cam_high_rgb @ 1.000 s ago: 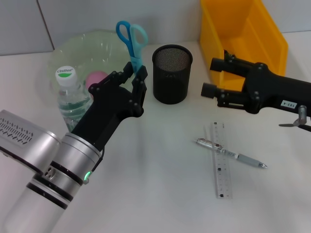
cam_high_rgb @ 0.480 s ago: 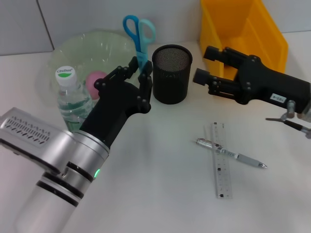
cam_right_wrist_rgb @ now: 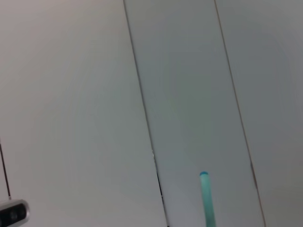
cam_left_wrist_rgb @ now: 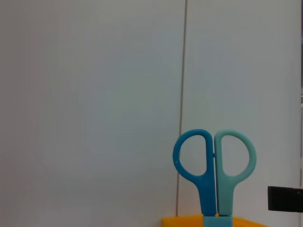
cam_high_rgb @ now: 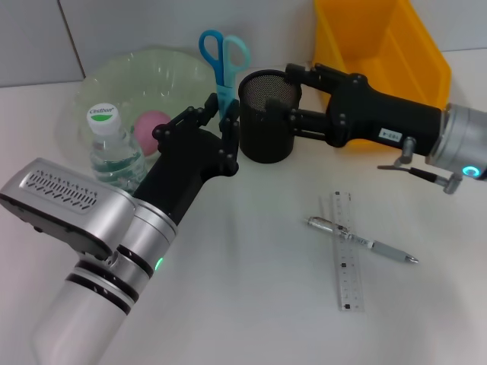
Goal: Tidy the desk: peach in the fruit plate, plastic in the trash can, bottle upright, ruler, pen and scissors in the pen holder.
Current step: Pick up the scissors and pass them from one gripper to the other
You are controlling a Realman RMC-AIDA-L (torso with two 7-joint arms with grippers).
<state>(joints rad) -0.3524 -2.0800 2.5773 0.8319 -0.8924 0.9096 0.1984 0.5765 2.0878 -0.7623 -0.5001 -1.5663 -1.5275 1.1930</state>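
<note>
The left claw (cam_high_rgb: 221, 122) is shut on the scissors (cam_high_rgb: 224, 65) and holds them up in the air. The blue handles point up, above the claw. The blades go down between the black fingers, so their tips are hidden. The scissors are just beside the holder (cam_high_rgb: 268, 115), on the side near the plate (cam_high_rgb: 114, 76), and a bit above its rim. In the left wrist view the two handle rings (cam_left_wrist_rgb: 215, 165) stand straight up in front of a pale wall.

The right claw (cam_high_rgb: 293, 99) is at the other side of the holder. Its fingers are spread, and they seem to be around the holder's wall, but I cannot be sure they touch it. The holder stands upright on the desk (cam_high_rgb: 251, 266).

The bottle (cam_high_rgb: 110, 148) stands upright by the left arm, with its cap on. The pink peach (cam_high_rgb: 151, 122) lies in the plate, partly hidden behind the left claw.

The pen (cam_high_rgb: 361, 243) lies across the ruler (cam_high_rgb: 346, 255) on the desk, well apart from both claws. The yellow bin (cam_high_rgb: 380, 46) is behind the right arm.

The right wrist view shows mostly pale wall, with a thin teal strip low down.
</note>
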